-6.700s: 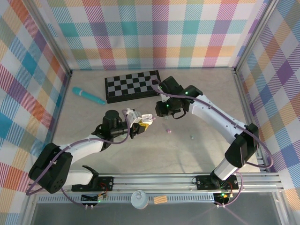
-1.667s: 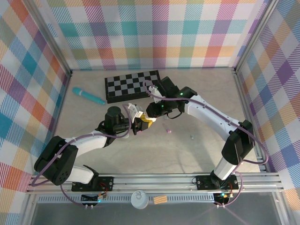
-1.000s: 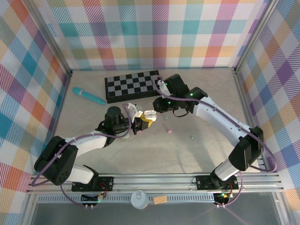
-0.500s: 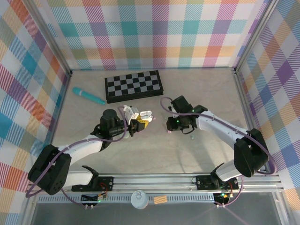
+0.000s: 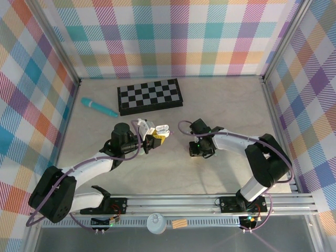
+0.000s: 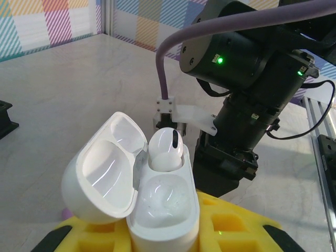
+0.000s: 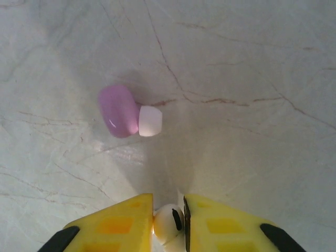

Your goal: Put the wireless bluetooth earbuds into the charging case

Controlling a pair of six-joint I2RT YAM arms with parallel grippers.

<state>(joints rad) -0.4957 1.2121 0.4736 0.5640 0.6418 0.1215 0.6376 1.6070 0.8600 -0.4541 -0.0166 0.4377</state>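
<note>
My left gripper [image 6: 163,239] is clamped on the open charging case [image 6: 157,207], held up left of centre. One white earbud [image 6: 167,149] sits in one well and the other well is empty. My right gripper [image 7: 168,210], low over the surface [image 7: 252,79] to the right, pinches a second white earbud [image 7: 168,224]. A pink rounded object lies loose just ahead. I judge this pair half done, with the held bud yet to go in.

The charging case [image 6: 157,210] runs off the lower edge, its base sunk between the left gripper's [image 6: 163,229] yellow fingers [image 6: 236,231]. The white earbud [image 6: 166,149] seated in the case shows just its top. Beside the case's open lid, a purple sliver [image 6: 65,212] is too hidden to name. The right gripper [image 7: 168,199] pinches a second white earbud [image 7: 167,223], whose lower part is cut off.
</note>
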